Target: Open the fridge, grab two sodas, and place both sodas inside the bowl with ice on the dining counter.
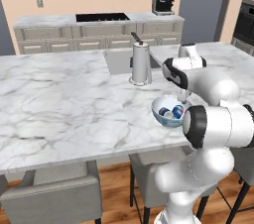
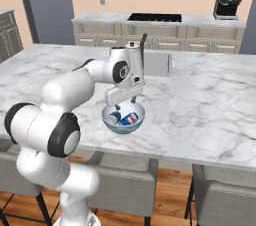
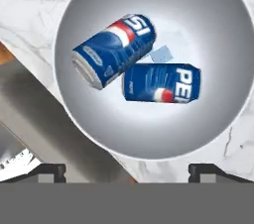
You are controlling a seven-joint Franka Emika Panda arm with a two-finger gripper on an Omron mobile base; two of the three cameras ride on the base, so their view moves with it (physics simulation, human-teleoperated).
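The light bowl (image 3: 149, 136) rests on the dining counter (image 1: 64, 104) near its front edge. Two blue, white and red sodas lie on their sides inside it, touching: one (image 3: 115, 49) angled, the other (image 3: 162, 83) beside it. A pale ice cube (image 3: 159, 54) peeks out between them. My gripper (image 3: 126, 171) hovers open straight above the bowl, holding nothing. In the base views the gripper (image 1: 182, 96) (image 2: 125, 102) hangs just over the bowl (image 1: 158, 114) (image 2: 107, 120), with the cans (image 1: 165, 112) (image 2: 129, 118) inside. The fridge is out of view.
A tall steel faucet (image 1: 141, 64) stands just behind the bowl, beside a sink recess (image 1: 116, 62). Grey stools (image 1: 54, 193) (image 2: 220, 190) sit under the counter's front edge. A back counter carries a black cooktop (image 1: 101, 17) and a coffee machine (image 1: 163, 2).
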